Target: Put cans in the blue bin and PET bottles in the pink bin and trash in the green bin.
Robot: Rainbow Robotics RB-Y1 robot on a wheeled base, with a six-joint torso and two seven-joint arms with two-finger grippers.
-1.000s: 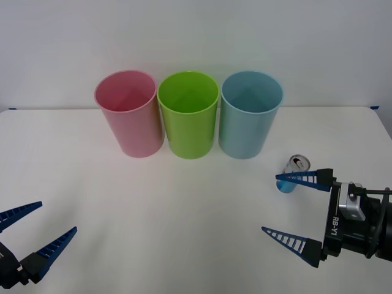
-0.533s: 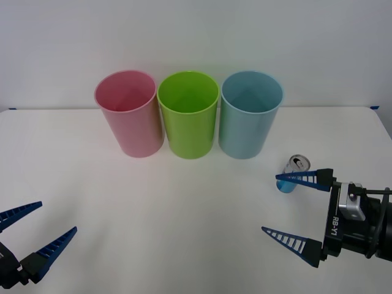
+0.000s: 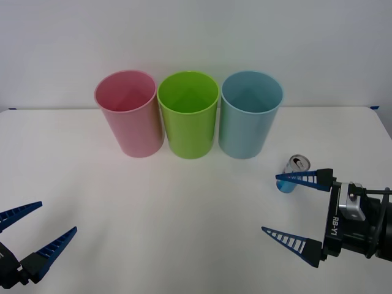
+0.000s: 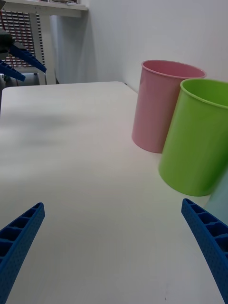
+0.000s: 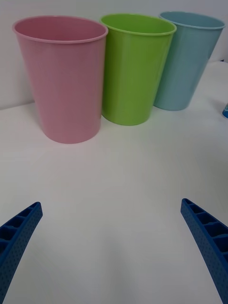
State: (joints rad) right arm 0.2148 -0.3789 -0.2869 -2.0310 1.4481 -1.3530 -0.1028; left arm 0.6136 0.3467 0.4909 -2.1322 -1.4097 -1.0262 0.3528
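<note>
Three tall bins stand in a row at the back of the table: the pink bin (image 3: 128, 116) (image 5: 64, 80) (image 4: 161, 107), the green bin (image 3: 188, 119) (image 5: 133, 71) (image 4: 197, 137) and the blue bin (image 3: 250, 119) (image 5: 187, 61). A small can (image 3: 296, 168) with a silver top and blue base stands upright in front of the blue bin, to its right. My right gripper (image 3: 270, 204) (image 4: 113, 205) is open just beside the can, its far finger crossing in front of the can's base. At the front left my left gripper (image 3: 57, 217) (image 5: 111, 204) is open and holds nothing. PET bottles and trash are out of view.
The white table (image 3: 184, 208) spreads wide between the two grippers and in front of the bins. A white wall rises right behind the bins. The table's right edge lies beyond the can.
</note>
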